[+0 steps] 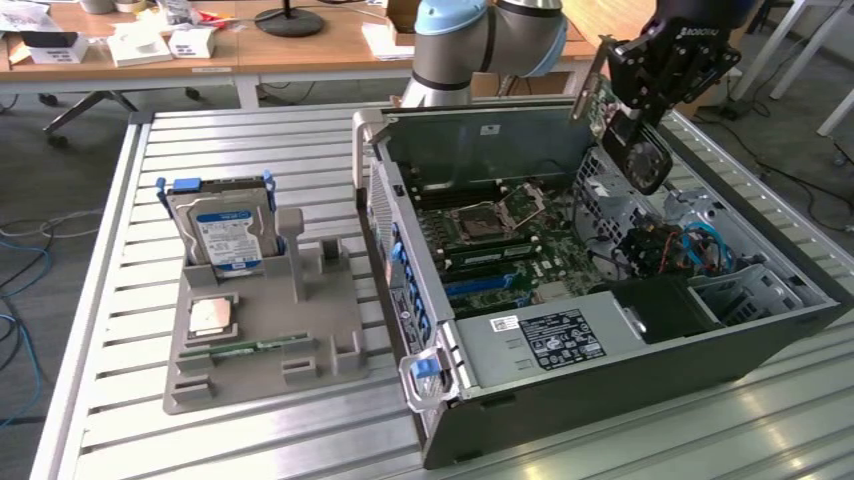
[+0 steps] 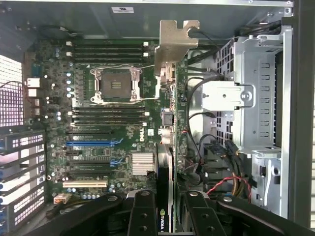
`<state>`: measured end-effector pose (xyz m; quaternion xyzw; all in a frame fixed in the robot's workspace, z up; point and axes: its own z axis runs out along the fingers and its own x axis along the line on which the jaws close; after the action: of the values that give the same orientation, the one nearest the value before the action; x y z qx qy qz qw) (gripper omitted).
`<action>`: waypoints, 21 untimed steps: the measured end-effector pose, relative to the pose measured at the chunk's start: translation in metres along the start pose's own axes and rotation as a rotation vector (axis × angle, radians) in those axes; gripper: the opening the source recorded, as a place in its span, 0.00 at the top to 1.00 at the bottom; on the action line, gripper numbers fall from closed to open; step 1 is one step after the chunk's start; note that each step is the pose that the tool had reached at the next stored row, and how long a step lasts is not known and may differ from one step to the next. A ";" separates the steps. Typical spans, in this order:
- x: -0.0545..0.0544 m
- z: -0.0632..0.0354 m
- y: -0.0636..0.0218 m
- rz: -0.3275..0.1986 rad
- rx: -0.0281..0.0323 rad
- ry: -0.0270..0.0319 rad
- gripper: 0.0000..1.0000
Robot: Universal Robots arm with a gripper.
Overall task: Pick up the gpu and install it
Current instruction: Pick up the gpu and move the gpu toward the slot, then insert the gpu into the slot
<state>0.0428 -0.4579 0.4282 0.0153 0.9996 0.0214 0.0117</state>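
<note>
One gripper (image 1: 641, 100) is clamped on the gpu (image 1: 643, 160), which hangs above the open case (image 1: 747, 340), its long axis roughly level. Wrist view: the gpu (image 2: 165, 162) sits edge-on between the fingers (image 2: 142, 216), bracket (image 2: 177, 44) end farthest from them, over the motherboard (image 2: 113, 123). It is likely light, stiff and fragile; best held by the board edges, clear of the fan.

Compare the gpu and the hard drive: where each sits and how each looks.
The gpu hangs in the gripper over the open case; the hard drive stands in the grey holder. The gpu is dark with a fan; the hard drive is silver with a blue label. Neither lies flat.
</note>
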 end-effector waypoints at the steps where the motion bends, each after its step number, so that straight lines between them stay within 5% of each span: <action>1: -0.002 0.0000 0.0001 0.000 0.0000 0.0000 0.74; 15: -0.002 0.0001 0.0001 -0.001 0.0000 0.0000 0.74; 21: -0.002 0.0002 0.0001 -0.046 -0.0010 0.0019 0.74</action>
<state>0.0453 -0.4579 0.4281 -0.0077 0.9997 0.0216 0.0112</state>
